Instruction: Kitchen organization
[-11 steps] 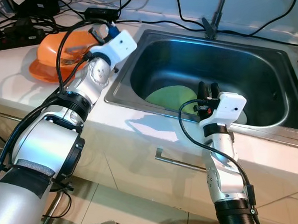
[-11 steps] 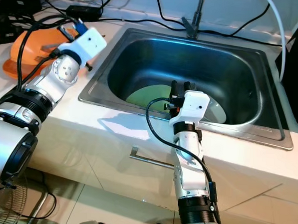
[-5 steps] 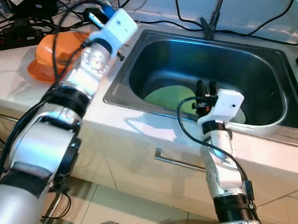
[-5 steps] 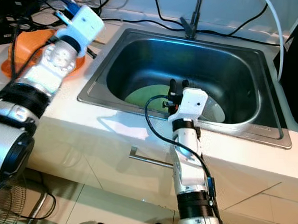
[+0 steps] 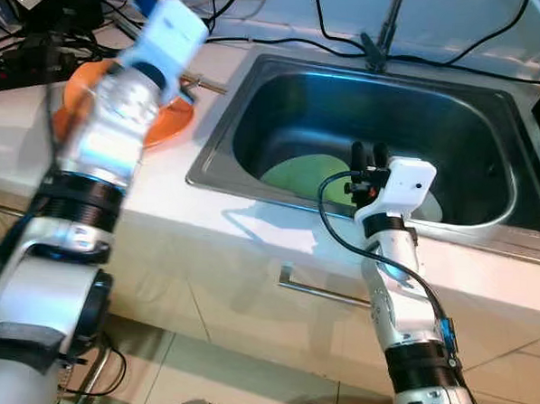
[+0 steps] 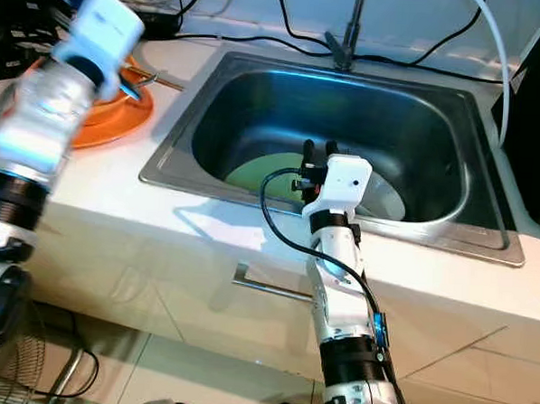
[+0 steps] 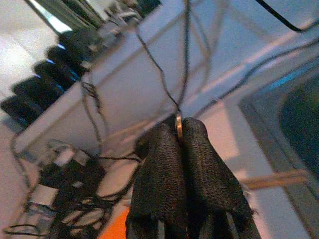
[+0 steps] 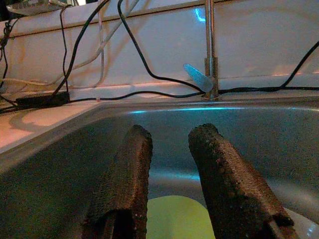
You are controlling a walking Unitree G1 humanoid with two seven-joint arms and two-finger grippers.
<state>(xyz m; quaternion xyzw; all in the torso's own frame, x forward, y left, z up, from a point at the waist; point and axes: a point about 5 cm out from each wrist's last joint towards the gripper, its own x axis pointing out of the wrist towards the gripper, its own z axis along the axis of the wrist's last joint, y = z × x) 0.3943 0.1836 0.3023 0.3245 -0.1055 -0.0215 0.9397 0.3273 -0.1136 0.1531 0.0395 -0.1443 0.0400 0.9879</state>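
Note:
My left gripper (image 7: pixel 179 130) is raised above the counter, left of the sink, with its fingers pressed together on a thin gold-coloured piece (image 7: pixel 178 124); what the piece is cannot be made out. The left arm is blurred above an orange plate (image 5: pixel 165 124). A wooden stick (image 5: pixel 204 84) lies on the counter between that plate and the sink (image 5: pixel 220 150). My right gripper (image 5: pixel 367 154) is open over the sink's front rim, fingers (image 8: pixel 124 179) pointing into the basin. Below it lies a green plate (image 5: pixel 308 172) beside a white plate (image 5: pixel 430 209).
A tap (image 5: pixel 385 32) stands behind the sink, and black cables (image 5: pixel 287 42) run along the back of the counter. Chargers and more cables (image 5: pixel 35 27) are piled at the far left. A drawer handle (image 5: pixel 320 291) sits below the counter edge.
My left arm has lifted and swung left, away from the sink's corner, uncovering the stick. The right arm has hardly moved.

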